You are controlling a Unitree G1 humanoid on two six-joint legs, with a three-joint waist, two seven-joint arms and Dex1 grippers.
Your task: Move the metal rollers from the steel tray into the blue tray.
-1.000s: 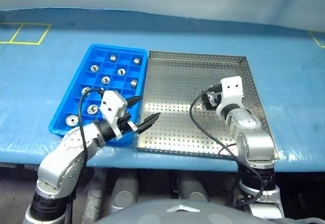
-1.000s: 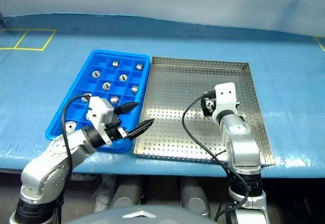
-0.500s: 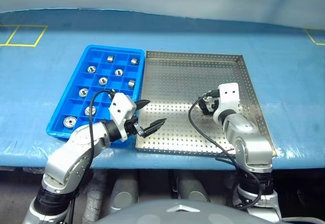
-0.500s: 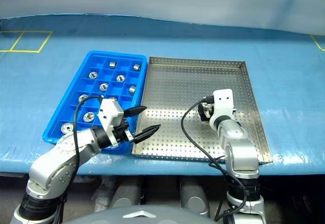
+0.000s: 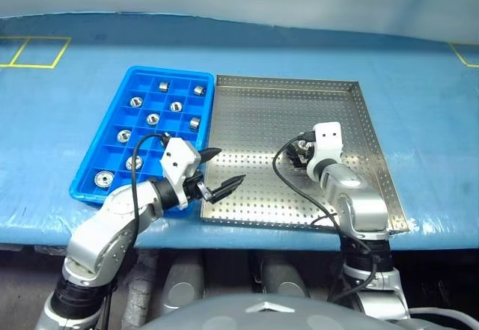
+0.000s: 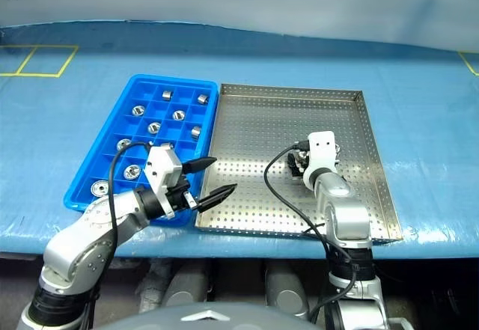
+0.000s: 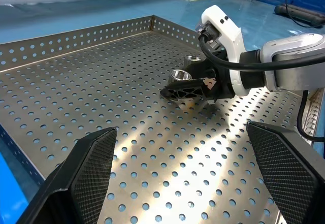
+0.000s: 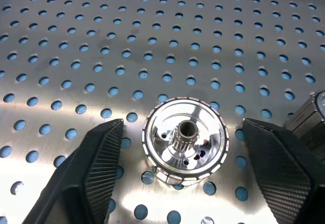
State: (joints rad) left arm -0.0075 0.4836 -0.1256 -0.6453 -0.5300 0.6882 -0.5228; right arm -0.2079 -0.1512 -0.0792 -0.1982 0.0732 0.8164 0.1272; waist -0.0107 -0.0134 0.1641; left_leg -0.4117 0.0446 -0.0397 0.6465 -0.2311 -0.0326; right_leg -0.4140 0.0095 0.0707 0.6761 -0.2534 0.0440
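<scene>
A metal roller [image 8: 185,140] is straddled, untouched, by the right gripper's [image 8: 183,183] parted fingers [image 8: 84,176] on the steel tray [image 5: 284,105]. The left gripper [image 5: 217,173] is held with fingers apart over the tray's edge nearest the blue tray [image 5: 112,132].

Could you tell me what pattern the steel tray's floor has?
Rows of small round holes across the steel tray; clearest in the right wrist view.

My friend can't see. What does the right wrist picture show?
A shiny metal roller stands on the holed floor of the steel tray, between the two black fingers of the right end effector, which are not touching it. Another roller peeks in at the edge.
</scene>
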